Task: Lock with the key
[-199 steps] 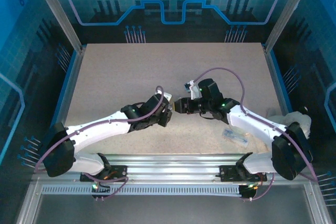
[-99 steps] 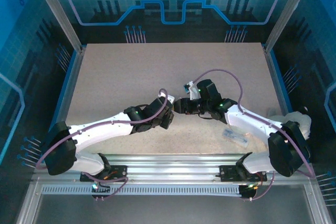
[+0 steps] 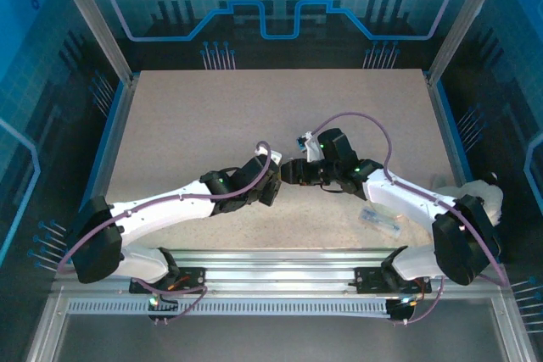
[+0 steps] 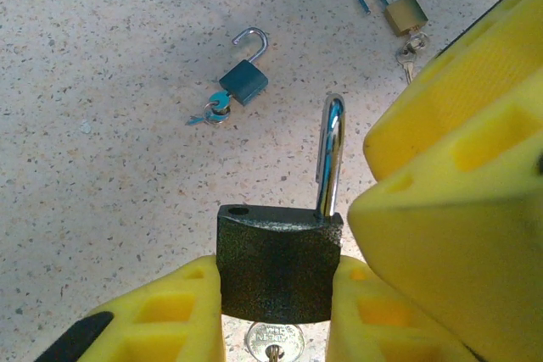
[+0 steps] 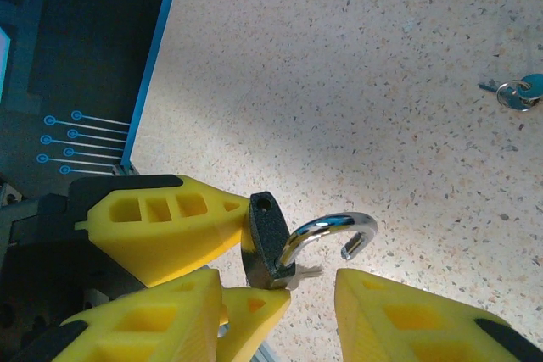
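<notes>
A black padlock (image 4: 276, 264) is held upright, with my left gripper (image 4: 276, 294) shut on the sides of its body. Its chrome shackle (image 4: 331, 154) stands open, one leg out of its hole. A silver key (image 4: 274, 342) sits in the keyhole underneath. In the right wrist view the same padlock (image 5: 265, 239) shows edge-on with its shackle (image 5: 333, 228) curving right. My right gripper (image 5: 280, 287) is open, both fingertips just short of the shackle, with a gap at the shackle's free end. In the top view both grippers meet at mid-table, left gripper (image 3: 270, 186) against right gripper (image 3: 290, 170).
On the speckled table lie a dark teal padlock (image 4: 243, 82) with a blue key (image 4: 212, 110) and a brass padlock (image 4: 405, 14) with keys, both with open shackles. A clear plastic piece (image 3: 382, 219) lies near the right arm. Blue table edge (image 5: 153, 65) stands at left.
My right gripper has barely moved and is just short of the shackle. The left gripper has shifted slightly right, still gripping the padlock.
</notes>
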Motion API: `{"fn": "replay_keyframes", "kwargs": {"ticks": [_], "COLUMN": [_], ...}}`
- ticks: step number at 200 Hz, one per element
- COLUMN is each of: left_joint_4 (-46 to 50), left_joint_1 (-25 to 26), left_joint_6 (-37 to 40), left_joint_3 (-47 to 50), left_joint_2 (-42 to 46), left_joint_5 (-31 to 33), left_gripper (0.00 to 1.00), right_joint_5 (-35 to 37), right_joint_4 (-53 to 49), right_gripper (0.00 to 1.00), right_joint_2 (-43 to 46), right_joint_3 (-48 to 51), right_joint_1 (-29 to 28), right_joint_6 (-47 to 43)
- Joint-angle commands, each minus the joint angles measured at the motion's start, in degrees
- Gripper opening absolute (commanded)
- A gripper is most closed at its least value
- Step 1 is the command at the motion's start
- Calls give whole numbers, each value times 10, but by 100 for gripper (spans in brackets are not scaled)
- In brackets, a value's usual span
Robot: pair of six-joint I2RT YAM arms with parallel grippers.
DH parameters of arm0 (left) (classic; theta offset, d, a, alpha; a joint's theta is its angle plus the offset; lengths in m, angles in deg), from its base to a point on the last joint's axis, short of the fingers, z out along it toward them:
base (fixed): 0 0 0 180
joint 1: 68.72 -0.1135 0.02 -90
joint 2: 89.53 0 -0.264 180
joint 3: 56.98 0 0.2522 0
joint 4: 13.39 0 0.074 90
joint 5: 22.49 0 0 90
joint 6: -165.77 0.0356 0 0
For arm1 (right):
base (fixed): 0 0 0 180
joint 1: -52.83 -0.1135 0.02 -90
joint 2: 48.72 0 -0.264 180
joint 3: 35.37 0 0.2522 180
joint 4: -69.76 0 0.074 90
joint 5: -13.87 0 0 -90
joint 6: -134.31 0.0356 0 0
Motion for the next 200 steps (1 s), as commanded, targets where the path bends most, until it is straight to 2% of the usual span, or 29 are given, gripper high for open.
{"fn": "replay_keyframes", "kwargs": {"ticks": [1, 200], "left_joint_4": [1, -39], "left_joint_1": [5, 29], "left_joint_6": [-8, 12], "left_joint_3": [-22, 5], "left_joint_2": [-6, 28], "left_joint_5": [9, -37], "left_gripper": [0, 0], "right_joint_5": [-14, 4], "right_joint_4": [-7, -12], "right_gripper": [39, 23], "right_joint_2": [-11, -32], "right_joint_3": [-1, -5], "right_joint_1": [5, 5], "right_joint_6": [6, 1]}}
